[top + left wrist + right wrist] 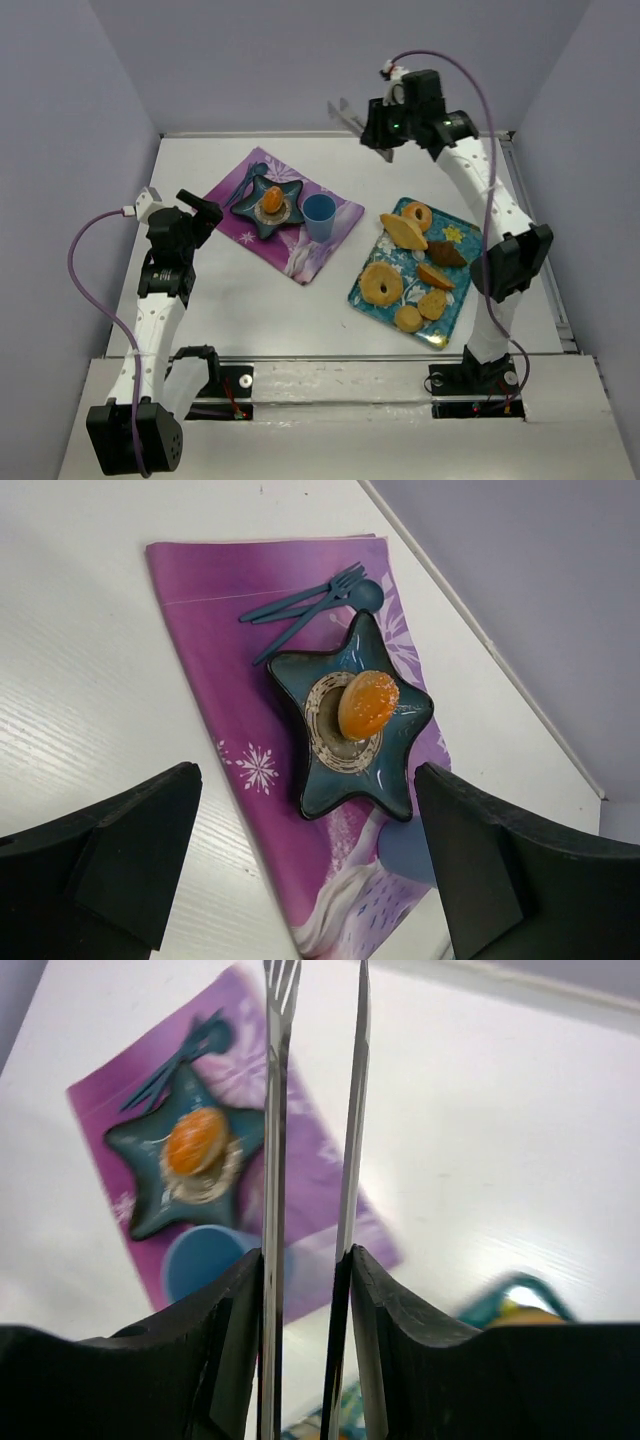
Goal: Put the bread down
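Gripping slim metal tongs point(276, 1110), the right pincer point(307, 1260) sits part open.

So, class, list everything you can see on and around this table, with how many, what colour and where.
Purple snowflake placemat: one, purple, left-centre of the white table.
Star-shaped dish: one, dark teal, on the placemat.
Small oval bread roll: one, orange-brown, in the dish's middle.
Teal cutlery: fork and spoon at least, on the placemat beyond the dish.
Blue cup: one, on the placemat right of the dish.
Patterned rectangular tray: one, teal, right-centre.
Pastries: about seven, tan to dark brown, on the tray.
Metal tongs: one pair, silver, held above the table's far side.
Left hand: one, black, open, beside the placemat.
Right hand: one, black, holding the tongs.
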Motion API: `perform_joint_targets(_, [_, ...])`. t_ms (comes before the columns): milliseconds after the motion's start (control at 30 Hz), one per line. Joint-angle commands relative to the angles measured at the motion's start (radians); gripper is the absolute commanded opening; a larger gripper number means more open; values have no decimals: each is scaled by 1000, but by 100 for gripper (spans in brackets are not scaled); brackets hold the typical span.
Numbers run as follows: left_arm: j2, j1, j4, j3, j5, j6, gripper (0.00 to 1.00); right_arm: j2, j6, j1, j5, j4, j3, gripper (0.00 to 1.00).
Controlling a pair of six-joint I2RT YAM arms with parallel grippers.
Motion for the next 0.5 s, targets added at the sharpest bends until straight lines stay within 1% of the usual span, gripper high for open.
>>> perform_joint_targets(0, [-25, 3, 15, -1, -35, 22, 99, -198, -40, -252, -8, 131, -175, 43])
perform_joint_targets(33, [-25, 3, 16, -2, -38, 22, 99, -231, -48, -296, -40, 198, -289, 43])
perform_joint_targets(67, [-25, 5, 16, -4, -43, 21, 99, -283, -56, -339, -54, 229, -342, 43])
perform_joint_targets(100, [-25, 3, 21, -4, -43, 19, 99, -300, -95, -419, -76, 271, -388, 43])
perform_joint_targets(133, [-24, 3, 24, -2, -41, 20, 99, -311, -124, -452, -103, 289, -463, 43])
perform_joint_targets(200, [-16, 5, 33, -1, -40, 22, 99, -320, -235, -502, -113, 338, -526, 43])
perform_joint_targets(233, [-11, 3, 33, 3, -46, 25, 99, -315, -276, -547, -145, 351, -572, 43])
perform_joint_targets(300, [-4, 3, 33, 7, -53, 27, 99, -262, -349, -588, -157, 346, -573, 44])
perform_joint_targets(333, [-1, 3, 33, 10, -57, 27, 99, -240, -373, -632, -191, 346, -568, 46])
perform_joint_targets(400, [12, 3, 35, 16, -60, 27, 99, -188, -386, -673, -217, 346, -528, 47])
perform_joint_targets(467, [22, 3, 35, 21, -60, 27, 99, -102, -411, -709, -246, 343, -472, 48])
